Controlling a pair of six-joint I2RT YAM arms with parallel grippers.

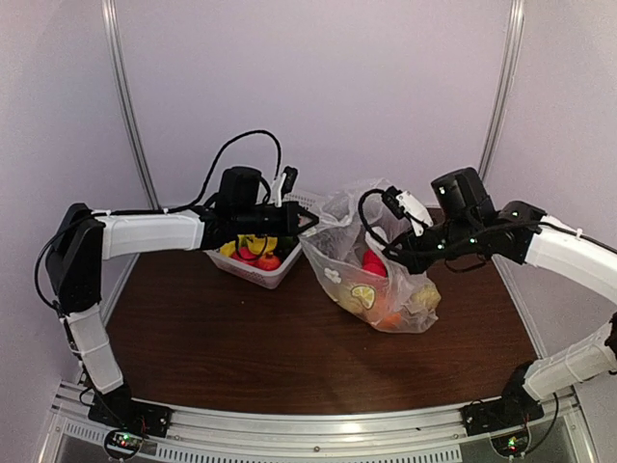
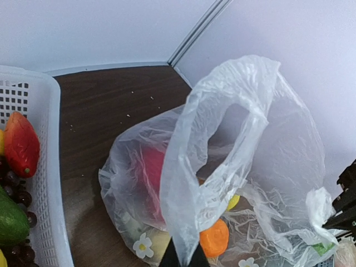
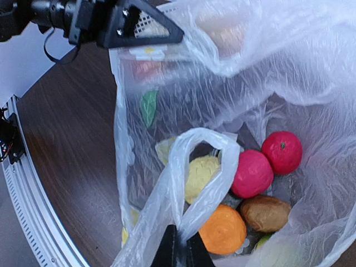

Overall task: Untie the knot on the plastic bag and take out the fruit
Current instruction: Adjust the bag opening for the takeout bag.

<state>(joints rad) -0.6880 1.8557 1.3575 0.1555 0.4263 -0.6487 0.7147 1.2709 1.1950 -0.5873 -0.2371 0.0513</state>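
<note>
Clear film of the plastic bag sat right of centre on the counter. One handle loop was pinched in the clenched left tool, the other in the clenched right tool. No knot was seen, so untying was judged complete. One loop must be released next to reach the fruit. Open counter lay near, with the basket just left.

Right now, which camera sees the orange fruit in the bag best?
The right wrist camera: it looks straight into the open plastic bag, so the orange fruit shows clearly. The left wrist camera sees it through crinkly film; the top camera catches only an orange smudge low in the bag.
</note>
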